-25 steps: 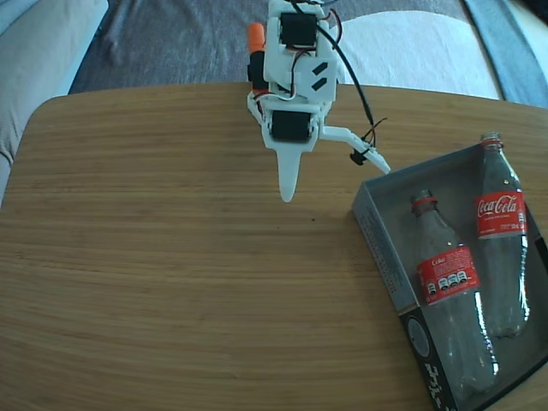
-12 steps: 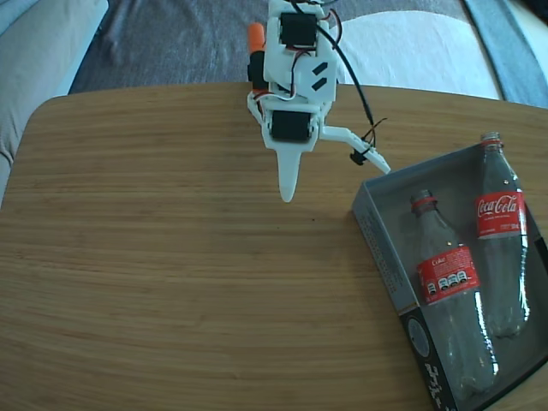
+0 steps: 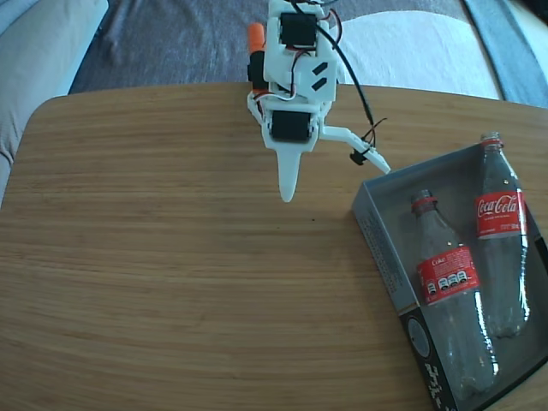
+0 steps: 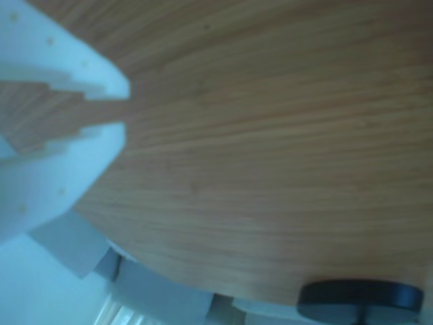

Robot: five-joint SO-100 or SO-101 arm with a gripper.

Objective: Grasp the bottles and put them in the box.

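Two bottles (image 3: 447, 282) (image 3: 501, 231) lie side by side in the box (image 3: 383, 244), off to the right in the fixed view. Far from them, the gripper (image 4: 122, 112) is empty, with its fingers nearly together over bare table (image 3: 171, 257).

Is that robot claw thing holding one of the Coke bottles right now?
No. In the fixed view both bottles lie inside the box, while the gripper hangs over bare table, holding nothing.

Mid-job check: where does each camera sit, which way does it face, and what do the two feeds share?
Fixed view: high above the table, looking down at the arm's white body, pincer and the box holding both bottles.
Wrist view: on the arm, looking low across the tabletop past the nearly closed pincer at left.
Shared: the table and pincer; box and bottles show only in the fixed view.
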